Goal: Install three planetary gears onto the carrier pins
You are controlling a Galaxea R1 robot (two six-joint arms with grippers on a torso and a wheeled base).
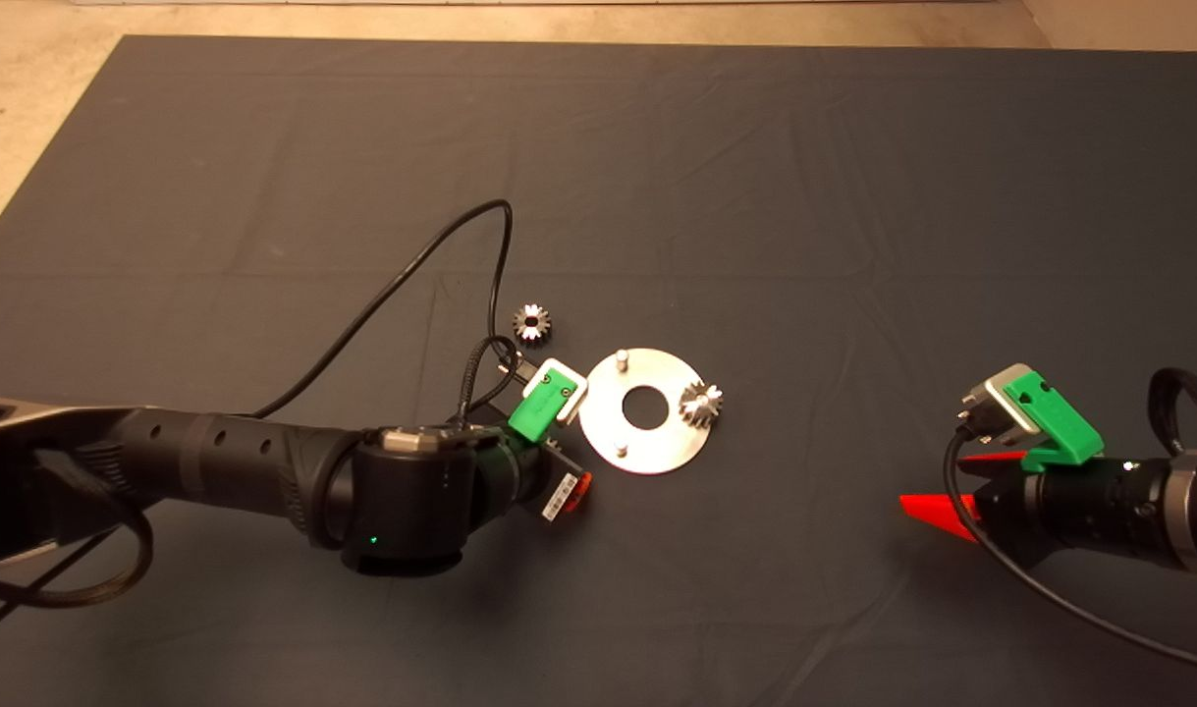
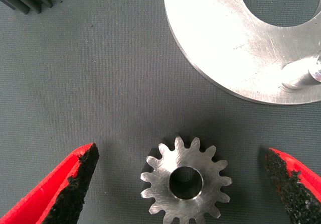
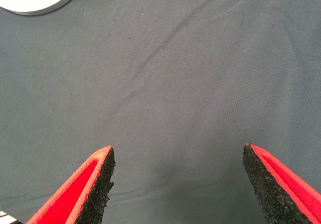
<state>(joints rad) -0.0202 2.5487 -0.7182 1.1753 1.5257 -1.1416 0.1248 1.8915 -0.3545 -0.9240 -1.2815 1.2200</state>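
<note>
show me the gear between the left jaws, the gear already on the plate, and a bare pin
gear between the left jaws (image 2: 185, 182), left wrist view, flat face beside its bore
gear on the plate (image 1: 701, 404), head view, its toothed top
bare pin (image 1: 621, 357), head view, its top end

- No word, number, brand or sign can be read in any view.
- The only printed mark is a small white label (image 1: 557, 498) on the left gripper (image 1: 573, 491), just behind its red fingertip; its dark print, perhaps a barcode, is too small to read.
</note>
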